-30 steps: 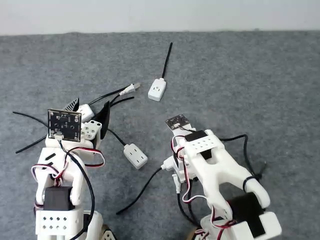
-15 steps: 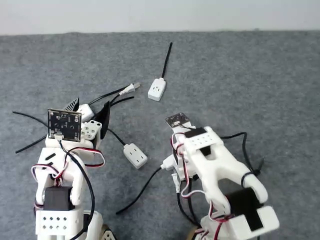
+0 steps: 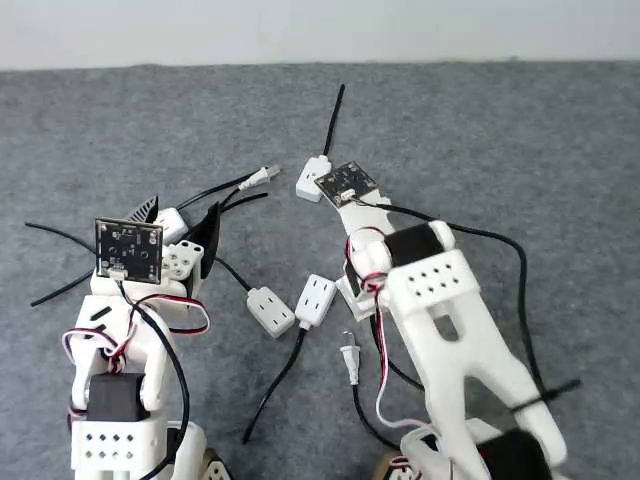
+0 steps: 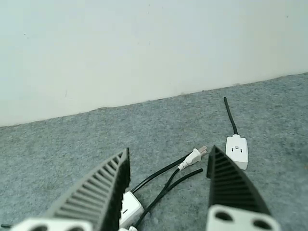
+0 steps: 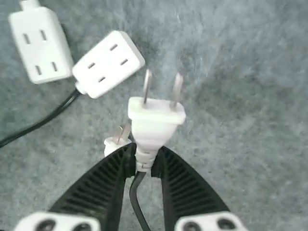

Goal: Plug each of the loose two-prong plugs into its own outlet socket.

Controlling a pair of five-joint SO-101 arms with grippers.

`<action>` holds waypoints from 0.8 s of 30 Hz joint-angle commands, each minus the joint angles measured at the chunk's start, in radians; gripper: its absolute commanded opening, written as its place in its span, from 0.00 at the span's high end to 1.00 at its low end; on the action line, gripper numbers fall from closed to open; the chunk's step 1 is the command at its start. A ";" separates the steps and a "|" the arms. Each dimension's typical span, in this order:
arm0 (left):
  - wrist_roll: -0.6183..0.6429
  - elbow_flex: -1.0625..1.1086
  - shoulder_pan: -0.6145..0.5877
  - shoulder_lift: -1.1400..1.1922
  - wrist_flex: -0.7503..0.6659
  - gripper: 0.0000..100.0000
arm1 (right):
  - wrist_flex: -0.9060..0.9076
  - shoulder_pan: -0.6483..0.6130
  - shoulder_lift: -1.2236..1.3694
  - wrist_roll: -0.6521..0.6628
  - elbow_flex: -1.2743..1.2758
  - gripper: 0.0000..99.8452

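Note:
My right gripper [image 5: 144,155] is shut on the neck of a white two-prong plug [image 5: 156,113], its prongs pointing away over the carpet. Just beyond lie two white outlet sockets [image 5: 36,44] [image 5: 108,62], side by side in the high view [image 3: 270,310] [image 3: 317,299]. A second loose plug [image 5: 117,139] [image 3: 349,358] lies beneath the gripper and near the right arm. My left gripper [image 4: 170,154] hangs open over the carpet [image 3: 185,238]. Ahead of it lie a third plug [image 4: 192,156] [image 3: 262,177] and a far socket [image 4: 237,150] [image 3: 312,180].
Another white socket block [image 4: 127,209] sits low between the left fingers [image 3: 170,222]. Black cords [image 3: 275,385] trail across the grey carpet between the arms. A pale wall [image 4: 144,48] bounds the far side. Open carpet lies to the far right.
The right arm has stretched forward, its wrist camera moving toward the far socket. A socket and a loose plug now show beside it. The left arm has not moved.

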 commanded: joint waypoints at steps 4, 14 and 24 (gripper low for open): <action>-0.011 0.016 0.089 -0.008 -0.026 0.75 | 0.028 0.001 -0.166 0.206 -0.054 0.99; -0.008 -0.022 0.133 -0.008 0.014 0.75 | -0.048 0.001 -0.243 0.394 -0.058 0.99; -0.011 -0.054 0.238 -0.008 0.063 0.75 | -0.119 -0.054 -0.252 0.531 -0.095 0.99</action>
